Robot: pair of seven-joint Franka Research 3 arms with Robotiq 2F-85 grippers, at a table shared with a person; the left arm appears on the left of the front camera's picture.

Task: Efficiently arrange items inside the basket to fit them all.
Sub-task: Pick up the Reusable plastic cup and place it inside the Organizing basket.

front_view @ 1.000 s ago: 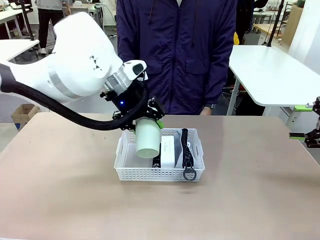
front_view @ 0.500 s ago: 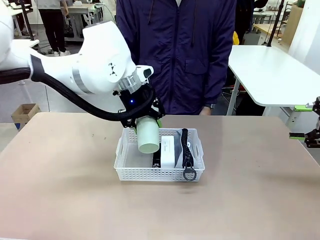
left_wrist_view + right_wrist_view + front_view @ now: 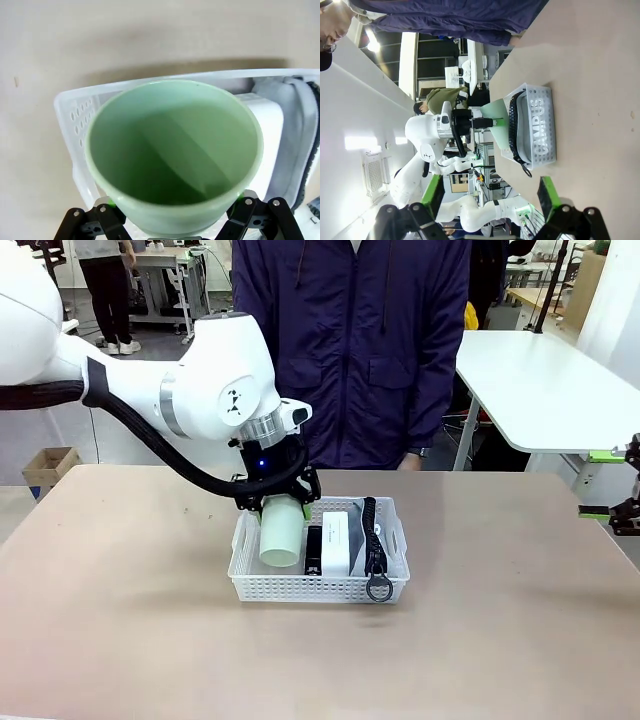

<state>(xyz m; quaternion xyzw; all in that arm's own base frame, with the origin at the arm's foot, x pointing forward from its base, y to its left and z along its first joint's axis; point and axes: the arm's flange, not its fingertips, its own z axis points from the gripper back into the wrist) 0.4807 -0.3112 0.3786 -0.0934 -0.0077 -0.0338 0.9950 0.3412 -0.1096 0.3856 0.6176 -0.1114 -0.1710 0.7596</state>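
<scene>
Green cup (image 3: 282,536) clamped in left hand (image 3: 277,502), partly inside basket (image 3: 318,587); right hand (image 3: 618,486) spread wide, empty.

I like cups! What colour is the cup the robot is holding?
Pale green cup, best seen in the left wrist view.

The basket (image 3: 318,588) sits mid-tabletop (image 3: 500,640). Inside, left to right: cup (image 3: 282,536), stapler (image 3: 313,550), box (image 3: 335,543), pouch (image 3: 374,540). A person (image 3: 352,340) stands behind.

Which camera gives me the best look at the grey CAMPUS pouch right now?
The right wrist view: the pouch shows its whole lettered side through the basket wall. The front view shows mainly its zipper edge and ring; the left wrist view shows a cropped grey strip.
</scene>
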